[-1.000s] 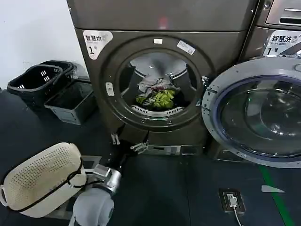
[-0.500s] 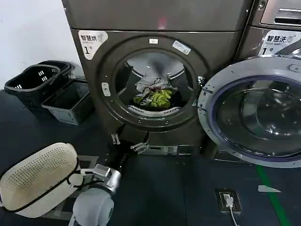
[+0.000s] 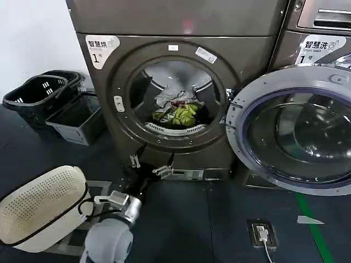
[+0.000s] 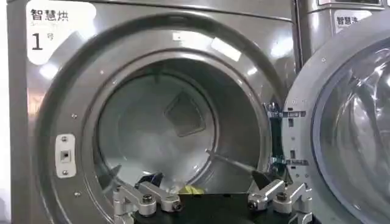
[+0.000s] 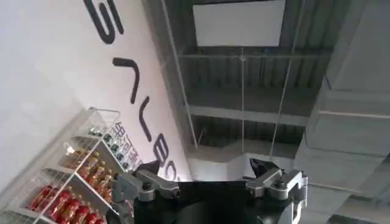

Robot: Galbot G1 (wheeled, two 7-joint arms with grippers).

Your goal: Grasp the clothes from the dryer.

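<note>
The dryer (image 3: 107, 82) stands ahead with its round porthole uncovered and a white "1" sticker at its upper left. The clothes (image 3: 178, 111) lie in a small heap at the bottom of the drum, yellow-green in front, grey-white behind, with a bit of red. My left gripper (image 3: 148, 167) hangs open and empty below the porthole, in front of the machine's base. In the left wrist view the left gripper (image 4: 207, 182) faces the dryer (image 4: 61, 91) drum, and a scrap of the yellow-green clothes (image 4: 190, 190) shows between its fingers. My right gripper (image 5: 204, 167) is open, empty and pointed at the ceiling.
A silver-rimmed round glass door (image 3: 290, 137) stands right of the porthole. Dark baskets (image 3: 35, 96) and a grey bin (image 3: 74, 120) sit on the floor at the left. A white perforated basket (image 3: 41, 208) is by my left arm. A floor socket (image 3: 259, 233) lies at the lower right.
In the head view the dryer, the door and the floor baskets have drifted left and look about as near as before. The white basket sits at about the same height. My left gripper stays open.
</note>
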